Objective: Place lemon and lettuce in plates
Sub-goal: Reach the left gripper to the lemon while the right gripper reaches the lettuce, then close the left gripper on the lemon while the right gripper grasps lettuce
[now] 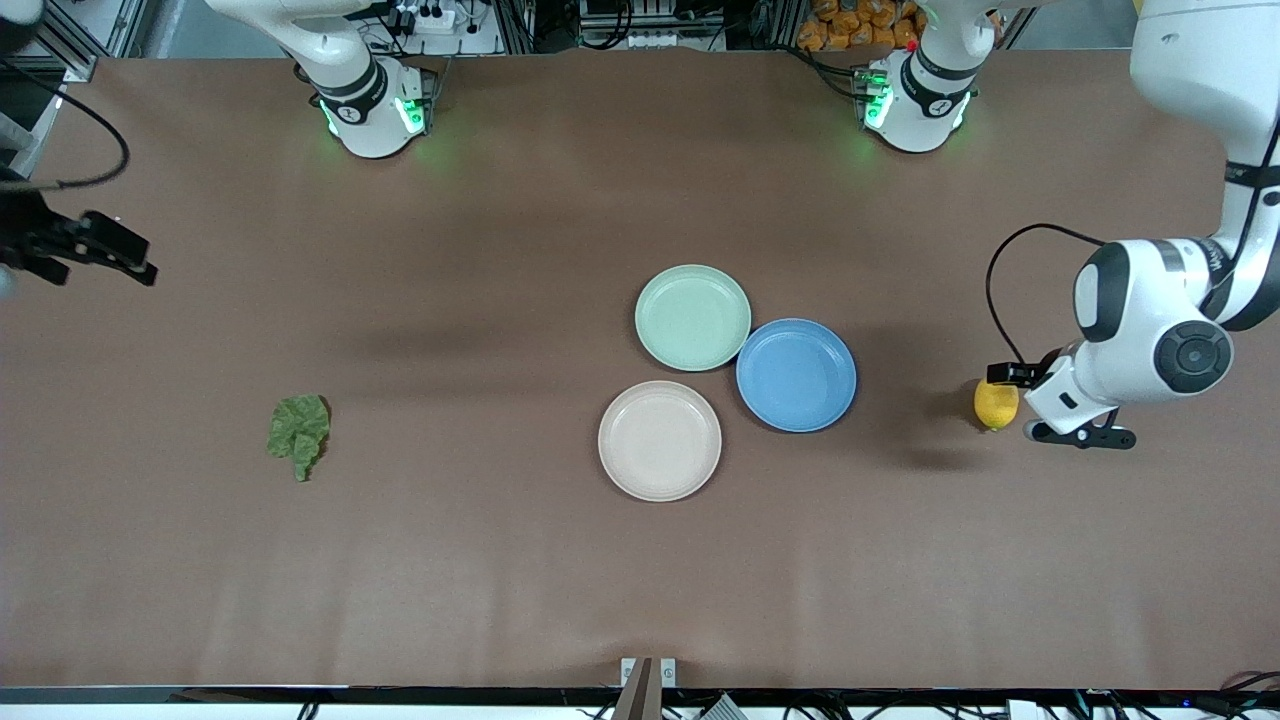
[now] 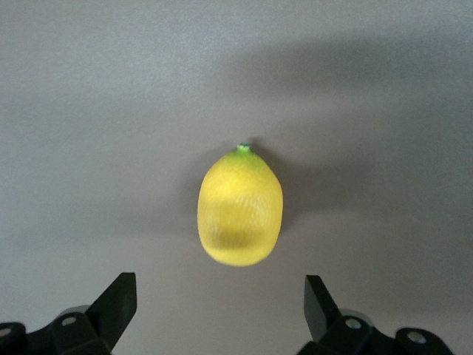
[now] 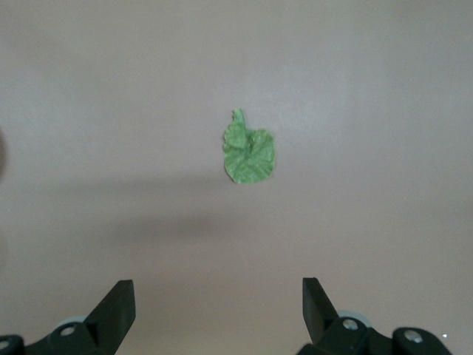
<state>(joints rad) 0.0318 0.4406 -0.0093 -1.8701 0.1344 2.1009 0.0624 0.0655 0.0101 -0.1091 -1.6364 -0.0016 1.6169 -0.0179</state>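
The yellow lemon (image 1: 996,404) lies on the brown table toward the left arm's end. My left gripper (image 1: 1022,403) is low beside it, open. In the left wrist view the lemon (image 2: 240,207) sits just ahead of the spread fingertips of the left gripper (image 2: 219,287), not between them. The green lettuce (image 1: 298,432) lies flat toward the right arm's end. My right gripper (image 1: 128,256) hangs open and empty over bare table at that end, and in its wrist view the lettuce (image 3: 250,151) shows well ahead of the right gripper (image 3: 218,290). The mint plate (image 1: 692,317) and the cream plate (image 1: 659,440) are both empty.
A blue plate (image 1: 796,374), also empty, touches the mint one and sits close to the cream one mid-table. The three plates lie between lemon and lettuce. Both arm bases stand along the table edge farthest from the front camera.
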